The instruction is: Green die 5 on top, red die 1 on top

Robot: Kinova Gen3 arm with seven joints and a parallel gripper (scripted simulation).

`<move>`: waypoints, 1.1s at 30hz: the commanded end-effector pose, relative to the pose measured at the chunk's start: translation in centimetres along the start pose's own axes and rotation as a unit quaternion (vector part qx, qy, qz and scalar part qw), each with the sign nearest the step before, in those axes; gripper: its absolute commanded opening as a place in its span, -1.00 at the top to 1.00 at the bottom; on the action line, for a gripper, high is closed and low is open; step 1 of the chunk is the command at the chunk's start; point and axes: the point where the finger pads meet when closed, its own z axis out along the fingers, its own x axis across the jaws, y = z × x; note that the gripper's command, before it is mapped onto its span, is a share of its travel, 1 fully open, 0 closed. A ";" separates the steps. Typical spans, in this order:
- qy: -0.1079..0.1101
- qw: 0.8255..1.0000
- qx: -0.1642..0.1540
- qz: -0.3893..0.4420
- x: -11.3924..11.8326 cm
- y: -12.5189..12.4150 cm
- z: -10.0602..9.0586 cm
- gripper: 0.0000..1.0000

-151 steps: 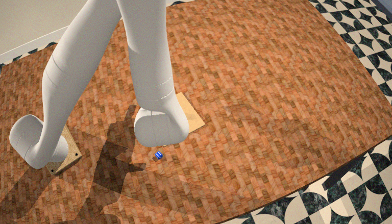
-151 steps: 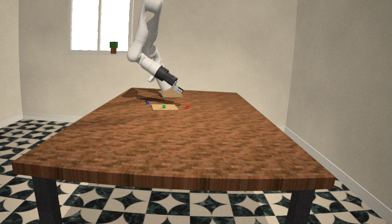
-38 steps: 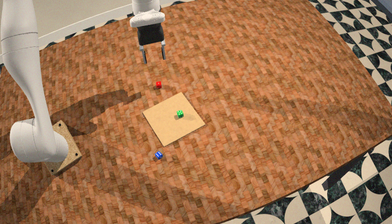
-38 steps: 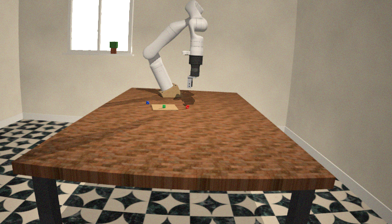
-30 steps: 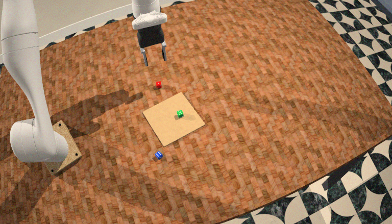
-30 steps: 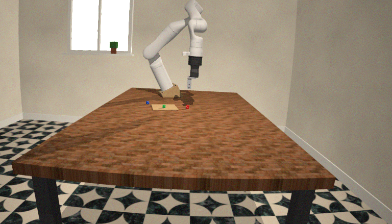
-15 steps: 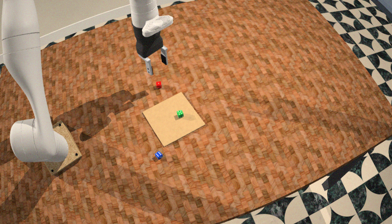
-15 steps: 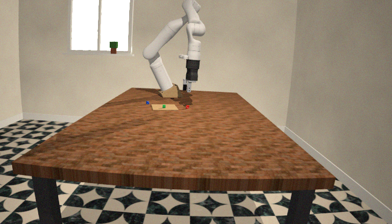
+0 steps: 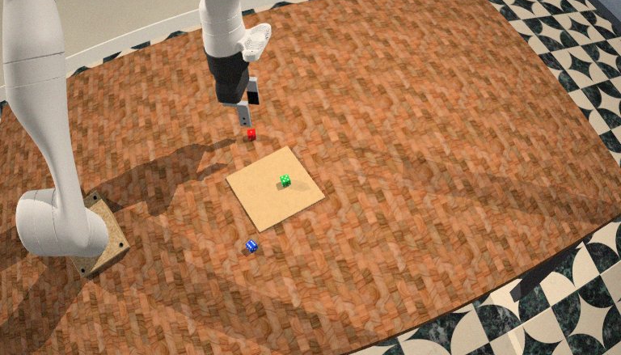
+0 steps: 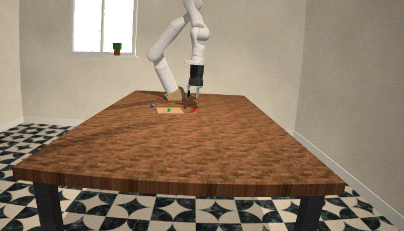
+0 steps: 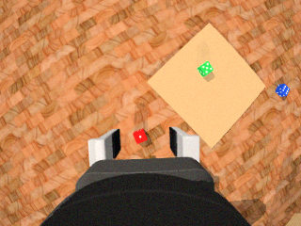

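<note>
Mat (image 9: 259,196) (image 10: 162,111) (image 11: 209,113) bears one green die (image 9: 285,180) (image 10: 169,109) (image 11: 205,69), with one red die (image 9: 251,134) (image 10: 193,110) (image 11: 140,136) and one blue die (image 9: 251,246) (image 10: 152,106) (image 11: 282,90) beside it, two fingers (image 9: 243,114) (image 10: 197,92) wide open, holding nothing.

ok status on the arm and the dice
Gripper open, above the table. Red die off the mat, one pip up. Green die on it, five up. No obstruction seen.
</note>
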 end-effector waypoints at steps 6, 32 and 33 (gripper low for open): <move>-0.009 0.997 -0.005 -0.083 -0.2 0.3 0.2 -1.00; -0.016 0.985 -0.002 -0.173 -0.6 0.8 0.4 -0.27; -0.016 0.985 -0.002 -0.173 -0.6 0.8 0.4 -0.27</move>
